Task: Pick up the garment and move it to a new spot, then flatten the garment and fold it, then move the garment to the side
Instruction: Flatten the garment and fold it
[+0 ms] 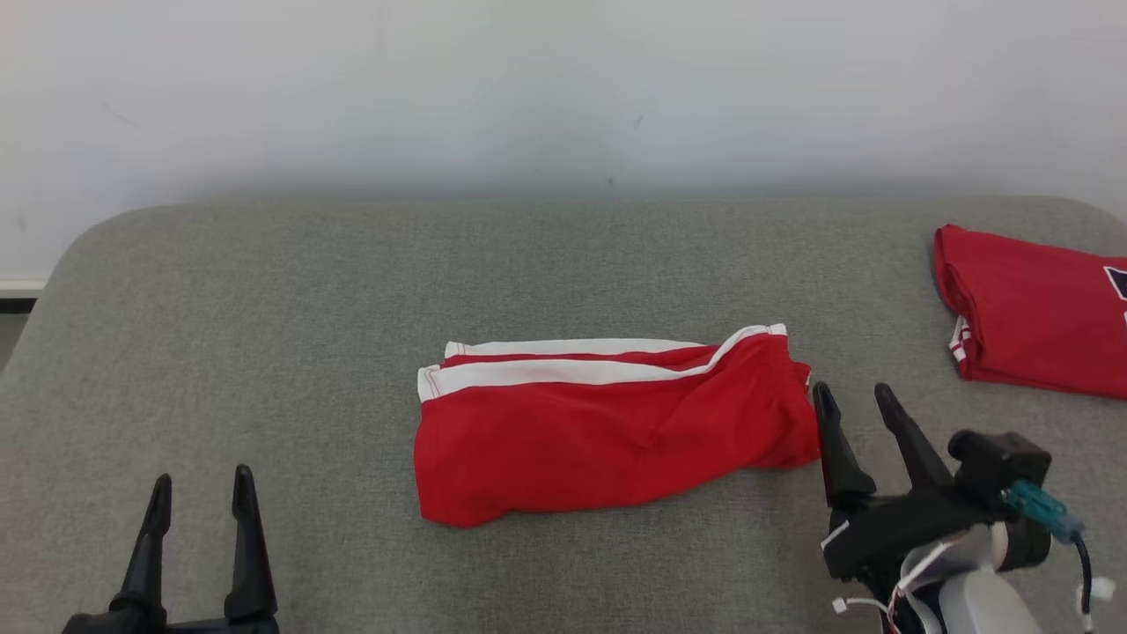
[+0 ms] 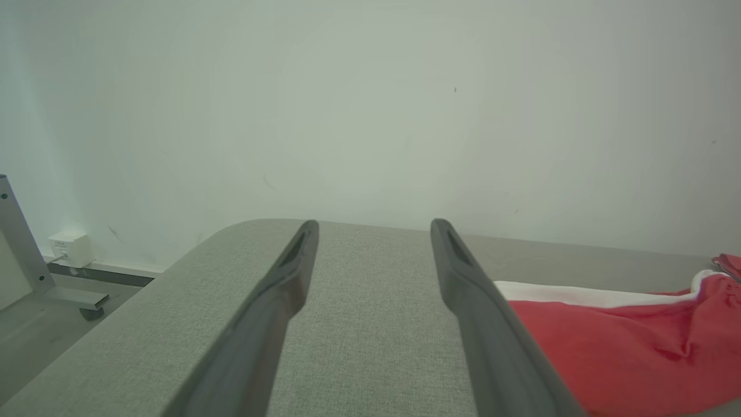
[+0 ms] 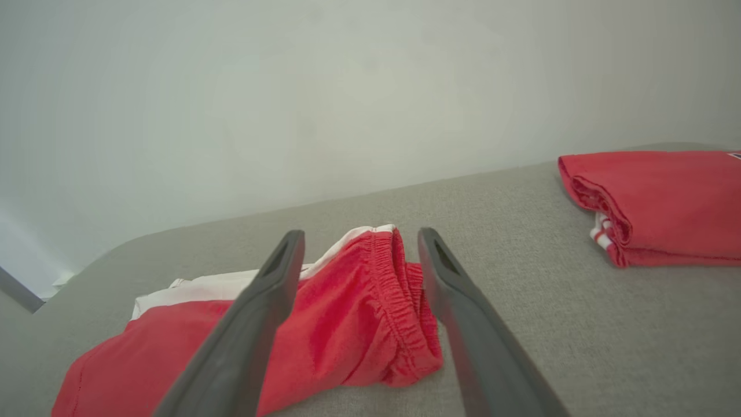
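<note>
The garment (image 1: pixel 599 427) is a pair of red shorts with white side stripes, lying folded in the middle of the grey table (image 1: pixel 308 335). My right gripper (image 1: pixel 854 396) stands open just off the garment's right end, its left fingertip almost at the elastic waistband (image 3: pixel 399 289). In the right wrist view the waistband end lies between and beyond the two fingers (image 3: pixel 260 313), which hold nothing. My left gripper (image 1: pixel 201 482) is open near the front left of the table, well away from the garment (image 2: pixel 625 347), which lies to its right.
A second red garment (image 1: pixel 1039 308), folded, lies at the right edge of the table (image 3: pixel 654 202). A white wall rises behind the table. Past the table's left corner are a metal leg and a small white box (image 2: pixel 69 248) on the floor.
</note>
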### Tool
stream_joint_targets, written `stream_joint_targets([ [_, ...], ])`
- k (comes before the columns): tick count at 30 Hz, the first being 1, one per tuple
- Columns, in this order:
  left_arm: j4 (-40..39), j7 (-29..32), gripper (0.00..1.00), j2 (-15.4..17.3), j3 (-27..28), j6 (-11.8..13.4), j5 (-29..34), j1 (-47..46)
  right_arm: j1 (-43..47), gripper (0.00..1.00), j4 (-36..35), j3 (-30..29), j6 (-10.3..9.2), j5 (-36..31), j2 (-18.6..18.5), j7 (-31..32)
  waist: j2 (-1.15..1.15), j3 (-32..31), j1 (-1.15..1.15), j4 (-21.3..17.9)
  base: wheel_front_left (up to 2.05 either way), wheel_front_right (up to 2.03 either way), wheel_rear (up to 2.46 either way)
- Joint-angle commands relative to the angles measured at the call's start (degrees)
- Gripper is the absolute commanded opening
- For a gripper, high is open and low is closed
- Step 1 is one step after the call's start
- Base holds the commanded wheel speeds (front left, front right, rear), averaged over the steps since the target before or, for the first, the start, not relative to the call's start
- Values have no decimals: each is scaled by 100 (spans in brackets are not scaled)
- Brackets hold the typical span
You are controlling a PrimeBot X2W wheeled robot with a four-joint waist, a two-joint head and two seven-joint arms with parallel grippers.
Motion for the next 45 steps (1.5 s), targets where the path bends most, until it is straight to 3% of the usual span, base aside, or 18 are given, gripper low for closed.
stream_joint_targets([
  [1, 20, -15, 100, -58, 38, -56, 62, -77, -209, 100, 161, -11, -1, -98, -43, 73, 0, 79, 0, 108, 0, 0, 0],
  [10, 109, -15, 100, -324, 41, -284, 277, -324, -1296, 100, 1725, -223, 0, -586, -248, 397, 0, 370, 0, 452, 0, 0, 0],
  [18, 257, -16, 100, -416, 110, -382, 324, -578, -1932, 100, 3026, -389, 0, -716, -333, 230, 0, 640, 0, 657, 0, 0, 0],
  [32, 428, -16, 100, -471, 64, -493, 411, -667, -2289, 100, 4475, -850, -1, -768, -243, 40, 0, 655, 0, 810, 0, 0, 0],
  [33, 442, -16, 100, -472, 67, -484, 414, -690, -2337, 83, 4538, -841, -1, -719, -206, 12, 0, 657, 0, 820, 0, 0, 0],
  [34, 454, -16, 100, -474, 68, -488, 419, -705, -2381, 8, 4576, -829, 0, -666, -173, -37, 0, 654, 0, 827, 0, 0, 0],
  [35, 470, -16, 100, -475, 68, -486, 427, -710, -2408, 0, 4630, -798, 0, -643, -166, -69, 0, 642, 0, 828, 0, 0, 0],
  [45, 602, -16, 100, -481, 76, -528, 433, -429, -2433, 0, 4838, -398, -1, -398, -784, -260, 0, 228, 0, 580, 0, 0, 0],
])
